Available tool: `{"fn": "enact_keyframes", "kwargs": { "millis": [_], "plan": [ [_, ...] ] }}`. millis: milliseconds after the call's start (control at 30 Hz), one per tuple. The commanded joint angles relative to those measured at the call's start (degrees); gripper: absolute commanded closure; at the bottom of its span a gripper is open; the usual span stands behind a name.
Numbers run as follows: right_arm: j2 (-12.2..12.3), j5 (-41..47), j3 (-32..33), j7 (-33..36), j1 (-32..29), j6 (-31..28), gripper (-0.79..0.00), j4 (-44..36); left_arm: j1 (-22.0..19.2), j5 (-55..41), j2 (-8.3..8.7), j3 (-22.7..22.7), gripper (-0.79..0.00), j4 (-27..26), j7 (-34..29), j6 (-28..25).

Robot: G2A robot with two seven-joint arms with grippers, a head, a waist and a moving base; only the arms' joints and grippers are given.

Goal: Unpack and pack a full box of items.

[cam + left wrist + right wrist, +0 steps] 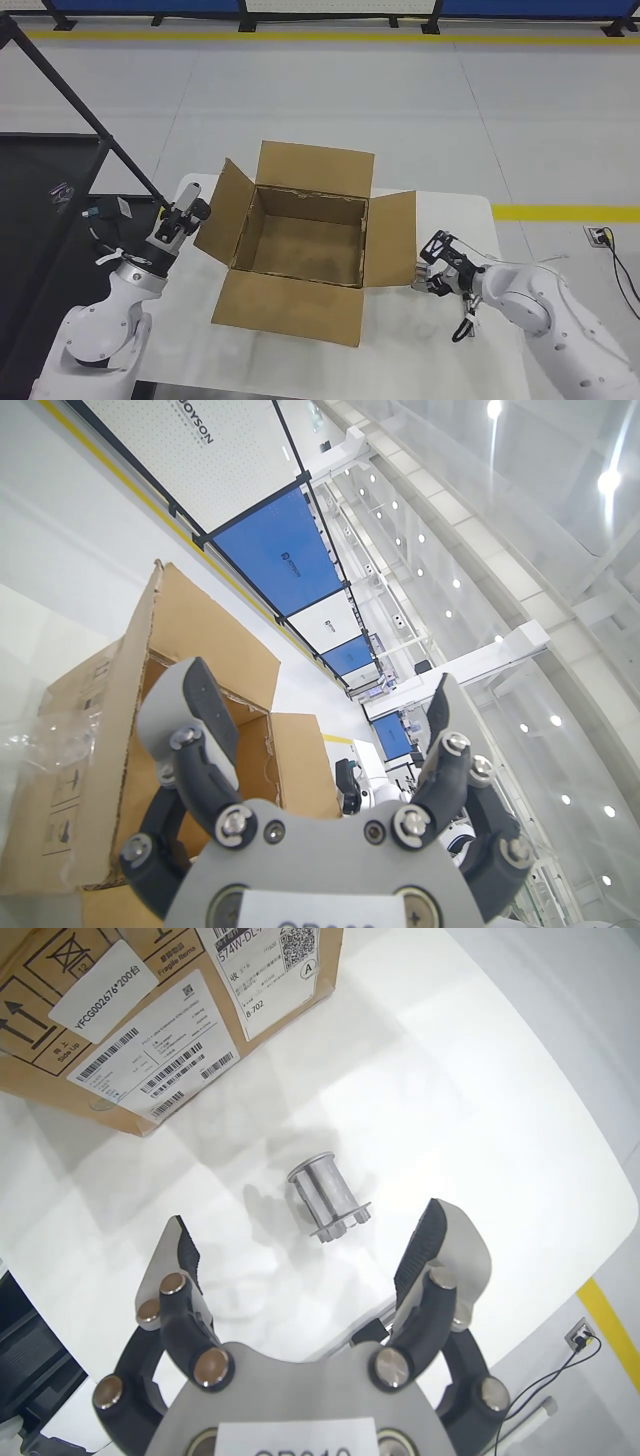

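On the table (400, 335), one cardboard box (290, 306) and one grey metal part (330, 1203).

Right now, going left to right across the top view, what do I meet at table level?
Left gripper, fingers open → open cardboard box → right gripper, fingers open, close beside the box's flap on that side.

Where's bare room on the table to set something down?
Bare table shows in front of the box, between the arms, and at the far right corner behind the right flap. Crowded: right of the box, with the right gripper and a grey metal part; left of it, with the left gripper.
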Motion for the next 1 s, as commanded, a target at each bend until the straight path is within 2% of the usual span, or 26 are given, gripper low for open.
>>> {"fn": "enact_keyframes", "kwargs": {
  "millis": [0,233,467,967],
  "plan": [
    [0.27,-0.59,0.97,-1.85,-0.93,-1.33,-0.785,0.15,-0.11,0.19,-0.03,0.09,-0.785,-0.18,-0.07,0.10],
    [0.73,-2.35,2.80,-8.39,-1.94,-6.09,-0.785,3.21,-0.30,0.82,-0.10,0.22,-0.785,-0.54,-0.23,0.49],
    [0.09,-2.30,1.02,-10.34,1.71,-8.19,-0.785,8.56,-0.12,1.39,-0.18,0.24,-0.785,-1.05,-0.04,0.67],
    [-3.86,-5.82,-10.84,-10.13,13.32,-12.23,-0.785,21.88,0.76,2.74,-0.38,0.09,-0.785,-2.40,1.07,1.68]
  ]
}}
